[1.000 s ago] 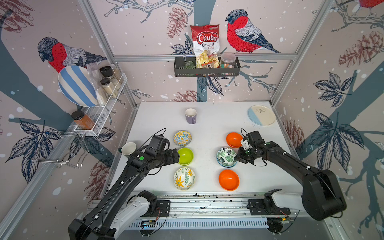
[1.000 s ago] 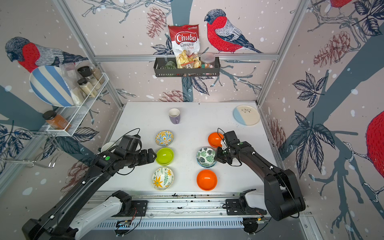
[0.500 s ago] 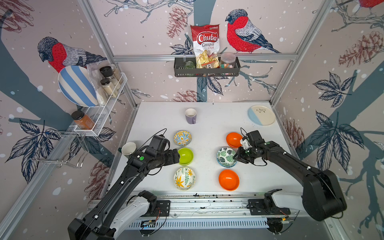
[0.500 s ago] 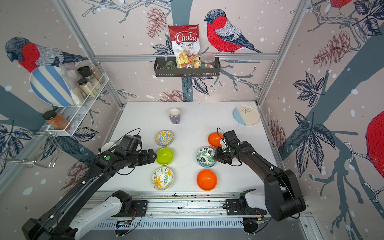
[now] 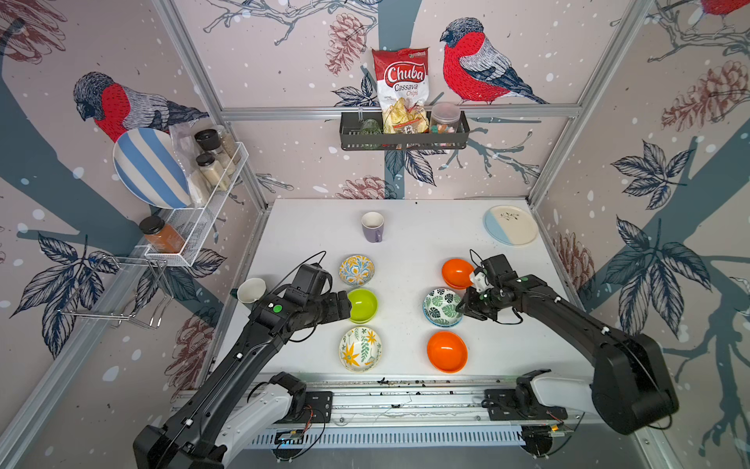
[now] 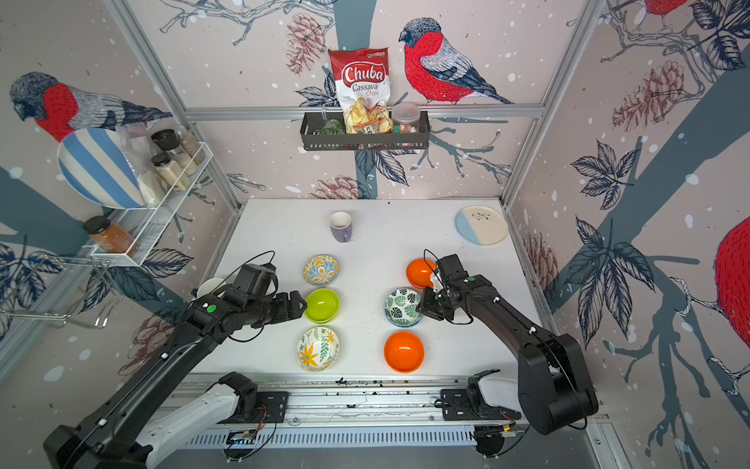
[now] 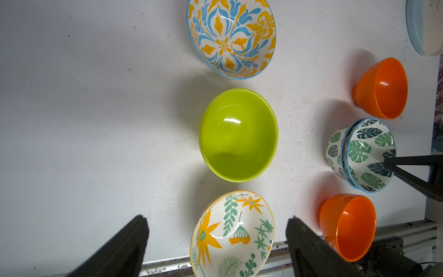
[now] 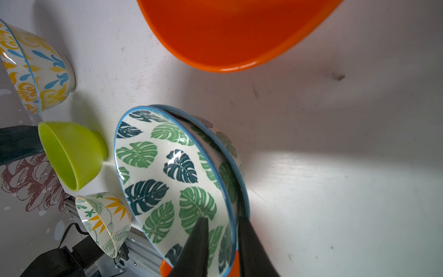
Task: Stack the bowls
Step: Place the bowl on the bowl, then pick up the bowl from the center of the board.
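Bowls (image 8: 167, 172) in leaf print nest; right hand (image 8: 223, 219) straddles their rim unclamped, left hand (image 7: 215, 218) spread.

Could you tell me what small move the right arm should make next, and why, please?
Probably ease the right end effector straight up off the rim. The upper leaf-print bowl already sits nested in the lower leaf-print bowl, and a gap shows between the inner finger and the rim, so the grip looks loose; lifting clear avoids dragging the stack.
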`<act>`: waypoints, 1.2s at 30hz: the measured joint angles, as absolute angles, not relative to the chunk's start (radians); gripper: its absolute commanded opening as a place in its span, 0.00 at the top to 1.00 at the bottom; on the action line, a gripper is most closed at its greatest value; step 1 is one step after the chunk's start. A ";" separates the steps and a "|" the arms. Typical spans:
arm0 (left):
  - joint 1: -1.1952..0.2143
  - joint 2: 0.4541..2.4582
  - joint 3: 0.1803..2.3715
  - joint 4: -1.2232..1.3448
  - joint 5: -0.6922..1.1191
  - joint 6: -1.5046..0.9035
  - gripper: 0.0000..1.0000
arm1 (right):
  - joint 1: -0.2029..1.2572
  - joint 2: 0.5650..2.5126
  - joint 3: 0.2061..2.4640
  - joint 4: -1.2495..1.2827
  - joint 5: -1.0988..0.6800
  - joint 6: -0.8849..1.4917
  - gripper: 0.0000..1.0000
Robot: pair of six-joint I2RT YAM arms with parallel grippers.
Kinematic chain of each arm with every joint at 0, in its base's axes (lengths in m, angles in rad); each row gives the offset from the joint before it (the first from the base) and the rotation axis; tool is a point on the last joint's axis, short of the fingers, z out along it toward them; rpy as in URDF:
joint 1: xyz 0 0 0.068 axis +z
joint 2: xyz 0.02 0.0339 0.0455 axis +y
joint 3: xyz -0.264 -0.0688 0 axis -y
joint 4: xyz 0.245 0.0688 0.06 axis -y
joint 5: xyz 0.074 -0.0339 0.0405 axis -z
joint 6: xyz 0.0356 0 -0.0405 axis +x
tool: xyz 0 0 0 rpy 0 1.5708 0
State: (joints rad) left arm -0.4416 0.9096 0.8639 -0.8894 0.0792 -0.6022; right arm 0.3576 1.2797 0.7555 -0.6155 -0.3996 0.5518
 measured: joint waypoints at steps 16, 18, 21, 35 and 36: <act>-0.442 0.907 0.862 -0.886 0.082 -0.602 0.08 | 0.358 1.225 0.759 -0.661 -0.339 0.552 0.82; -0.443 0.907 0.860 -0.886 0.082 -0.602 0.08 | 0.358 1.227 0.759 -0.662 -0.333 0.552 0.83; -0.444 0.907 0.860 -0.885 0.082 -0.602 0.08 | 0.358 1.230 0.759 -0.661 -0.332 0.552 0.86; -0.449 0.907 0.860 -0.885 0.081 -0.602 0.08 | 0.358 1.245 0.756 -0.659 -0.331 0.552 0.86; -0.450 0.907 0.860 -0.885 0.081 -0.602 0.08 | 0.358 1.245 0.756 -0.659 -0.331 0.552 0.86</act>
State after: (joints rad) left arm -0.4496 0.9073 0.8604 -0.8848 0.0814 -0.6022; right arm 0.3576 1.2446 0.7563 -0.6586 -0.3305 0.5522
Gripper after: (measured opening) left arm 0.919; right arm 0.138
